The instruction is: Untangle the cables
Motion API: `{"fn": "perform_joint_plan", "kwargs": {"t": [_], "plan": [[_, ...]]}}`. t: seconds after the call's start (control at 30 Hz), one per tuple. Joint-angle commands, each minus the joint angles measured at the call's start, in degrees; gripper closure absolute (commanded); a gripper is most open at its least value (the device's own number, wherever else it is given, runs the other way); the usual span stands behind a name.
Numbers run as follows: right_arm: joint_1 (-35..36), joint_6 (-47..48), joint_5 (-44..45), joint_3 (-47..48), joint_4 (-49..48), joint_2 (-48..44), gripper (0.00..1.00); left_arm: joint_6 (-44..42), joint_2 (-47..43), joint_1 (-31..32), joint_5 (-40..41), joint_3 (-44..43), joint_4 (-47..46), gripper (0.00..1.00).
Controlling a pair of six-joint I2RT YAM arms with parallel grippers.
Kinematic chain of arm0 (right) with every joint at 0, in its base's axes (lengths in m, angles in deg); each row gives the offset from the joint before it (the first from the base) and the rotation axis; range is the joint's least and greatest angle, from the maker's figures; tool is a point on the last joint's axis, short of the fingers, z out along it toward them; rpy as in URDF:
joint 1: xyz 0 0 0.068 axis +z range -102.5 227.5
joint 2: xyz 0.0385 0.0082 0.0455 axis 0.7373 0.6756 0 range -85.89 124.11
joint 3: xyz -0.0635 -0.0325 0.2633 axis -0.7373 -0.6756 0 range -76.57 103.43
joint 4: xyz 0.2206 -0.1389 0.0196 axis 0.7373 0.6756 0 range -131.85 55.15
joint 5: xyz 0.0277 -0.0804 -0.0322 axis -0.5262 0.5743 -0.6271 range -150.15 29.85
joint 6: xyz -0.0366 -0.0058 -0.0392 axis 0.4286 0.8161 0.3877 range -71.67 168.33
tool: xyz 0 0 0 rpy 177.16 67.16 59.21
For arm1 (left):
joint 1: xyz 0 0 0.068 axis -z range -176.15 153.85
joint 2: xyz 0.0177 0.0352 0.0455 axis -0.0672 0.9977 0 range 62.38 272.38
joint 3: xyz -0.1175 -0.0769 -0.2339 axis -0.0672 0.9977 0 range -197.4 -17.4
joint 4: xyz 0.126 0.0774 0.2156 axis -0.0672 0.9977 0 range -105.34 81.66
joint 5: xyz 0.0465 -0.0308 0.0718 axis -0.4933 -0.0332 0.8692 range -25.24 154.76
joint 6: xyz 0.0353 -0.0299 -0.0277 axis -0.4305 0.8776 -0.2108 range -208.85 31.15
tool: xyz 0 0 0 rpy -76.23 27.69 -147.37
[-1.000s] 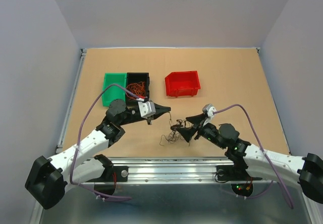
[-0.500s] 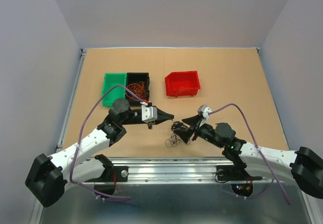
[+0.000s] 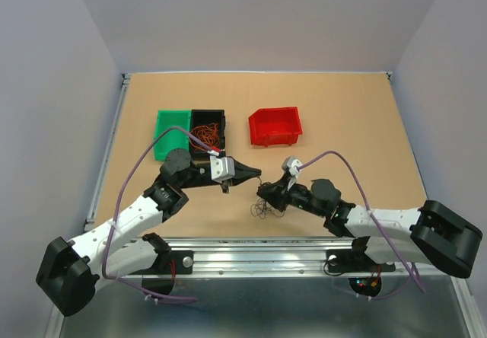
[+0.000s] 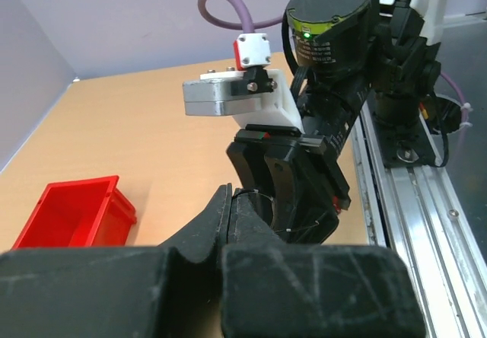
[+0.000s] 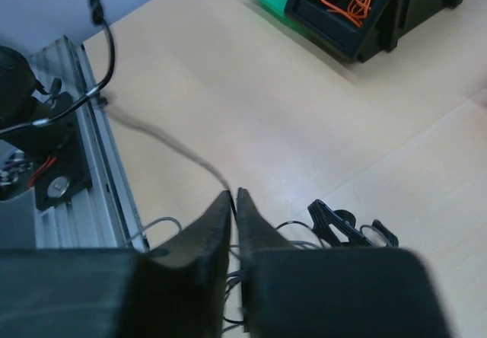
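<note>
Both L hand (image 3: 258, 176) & R hand (image 3: 262, 192) pinch cables (image 3: 261, 212) over tan table (image 3: 342, 117), grey walls (image 3: 266, 18) round it.

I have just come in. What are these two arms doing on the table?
Both arms meet over a small tangle of dark cables near the front of the table. The left gripper is shut, apparently pinching a thin strand above the tangle. The right gripper is closed on another strand at the tangle itself. The cables are not yet separated. Orange cables lie in a black bin behind.

Bright even light, faint shadows, foregrounds seemingly blurred
</note>
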Motion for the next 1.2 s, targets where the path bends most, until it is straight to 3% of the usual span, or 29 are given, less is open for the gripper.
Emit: {"fn": "perform_joint_plan", "kwargs": {"t": [0.0,0.1,0.2,0.27,0.37,0.4,0.5,0.53,0.57,0.7,1.03,1.17], "plan": [[-0.06,-0.10,-1.81,3.60,-5.56,0.26,0.99,0.95,-1.75,0.16,5.90,-1.90,-3.63,1.00],[-0.06,-2.56,-3.57,1.33,-6.88,-3.16,0.99,1.30,1.39,0.25,13.54,-0.58,-6.97,1.00],[-0.06,-4.23,-4.45,-0.87,-7.14,-9.57,0.99,-0.27,8.50,0.16,16.12,-2.84,-6.81,1.00],[-0.06,-4.85,-4.02,-3.32,-7.14,-15.44,1.00,-1.94,12.12,0.16,16.04,-6.70,-2.96,0.91],[-0.14,-6.08,-0.52,-5.01,-6.88,-22.56,1.00,-2.04,17.23,0.25,18.75,-10.49,1.80,0.68],[-0.06,-6.52,0.02,-4.84,-5.75,-23.81,0.99,-2.03,17.15,0.25,19.11,-10.51,1.55,0.51],[-0.14,-6.00,0.99,-1.50,-1.01,-26.20,0.99,-2.30,14.18,0.16,19.81,-8.40,-0.12,0.28],[-0.06,-5.39,1.17,-0.62,0.58,-26.20,1.00,-2.04,12.94,0.16,20.52,-7.79,-0.82,0.05],[-0.06,-5.21,1.60,0.25,2.51,-26.11,0.99,-1.86,11.62,0.16,21.22,-6.56,-1.78,0.01],[-0.06,-4.59,5.38,2.54,4.80,-24.53,1.00,-3.70,4.94,0.07,22.55,-3.58,-2.67,0.01],[-0.06,-5.20,12.24,8.17,7.36,-19.61,1.00,-14.24,-3.24,-0.02,1.04,1.45,0.31,0.01],[-0.06,-5.29,12.59,9.66,8.06,-19.96,0.99,-16.62,-2.02,-0.02,-1.19,1.01,2.16,0.01]]}}
